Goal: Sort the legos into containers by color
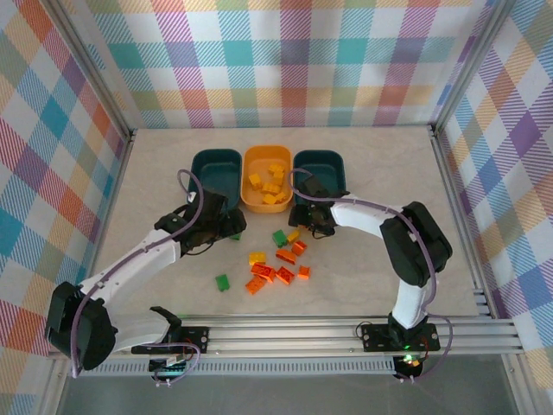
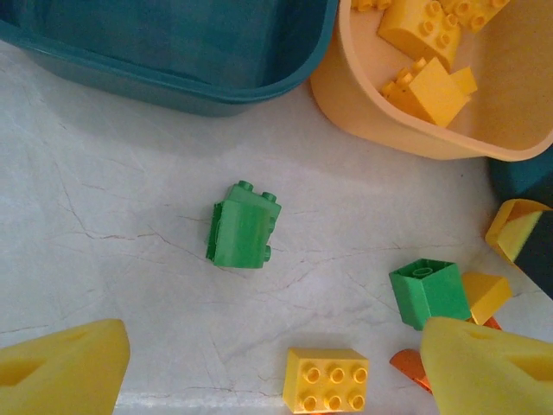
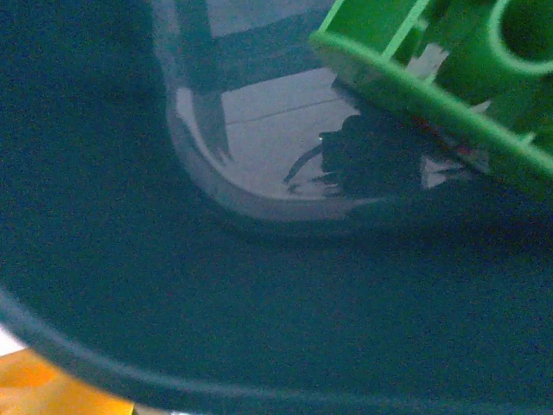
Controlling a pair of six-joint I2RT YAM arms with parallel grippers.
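Observation:
My left gripper (image 2: 275,339) hangs open over the table, its yellow fingertips (image 2: 65,367) wide apart. A green lego (image 2: 244,225) lies on its side just beyond them, and a yellow lego (image 2: 327,379) sits between them. In the top view the left gripper (image 1: 230,226) is in front of the left teal container (image 1: 200,169). My right gripper (image 1: 304,218) is at the near rim of the right teal container (image 1: 339,164). The right wrist view looks into that container (image 3: 259,303), where a green lego (image 3: 449,78) lies upside down; a yellow fingertip shows at the lower left. The yellow-orange container (image 1: 249,197) holds several yellow legos (image 1: 270,186).
Loose legos lie in front of the containers: orange ones (image 1: 284,275), two yellow ones (image 1: 257,258), a green one (image 1: 279,237) and a lone green one (image 1: 223,282). Metal rails (image 1: 285,328) run along the near edge, and plaid walls close in the table.

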